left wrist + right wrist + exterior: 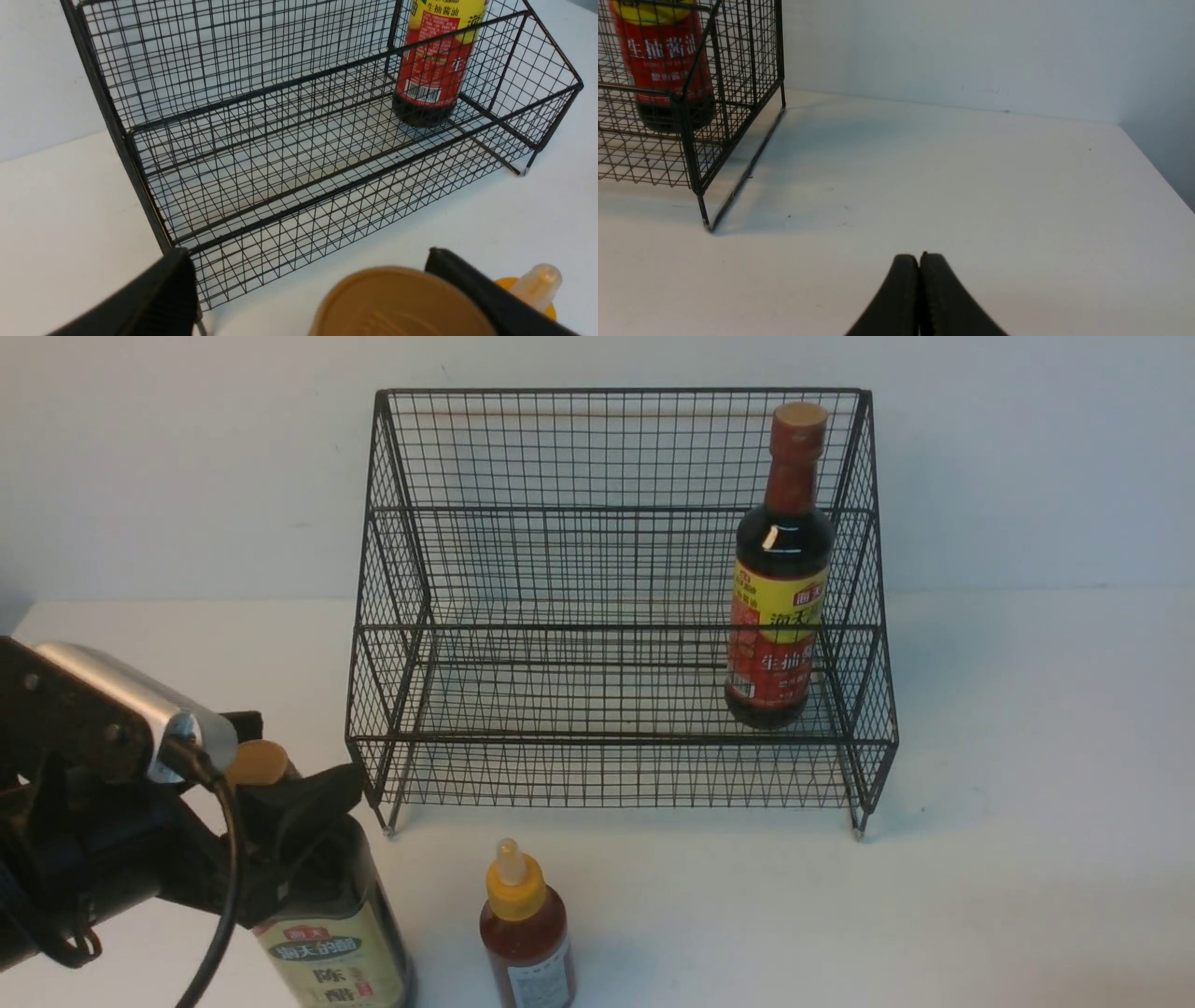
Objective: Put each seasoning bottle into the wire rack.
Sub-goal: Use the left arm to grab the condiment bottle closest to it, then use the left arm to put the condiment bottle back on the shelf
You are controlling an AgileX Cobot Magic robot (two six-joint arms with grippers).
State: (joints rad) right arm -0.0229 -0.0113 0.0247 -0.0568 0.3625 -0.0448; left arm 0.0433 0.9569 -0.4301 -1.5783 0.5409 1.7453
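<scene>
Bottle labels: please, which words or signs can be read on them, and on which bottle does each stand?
"生抽酱油": red label of the red-necked bottle.
"海天": yellow band of the same bottle.
"陈醋": cream label of the gold-capped bottle, lower character partly cut off.
Green band above it: too blurred to be sure.
Label of the small red sauce bottle: too small to read.
Digits of the barcode: too small to read.

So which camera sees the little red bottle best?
The front view: the little red bottle shows nearly whole. The left wrist view catches only its yellow cap; the right wrist view misses it.
</scene>
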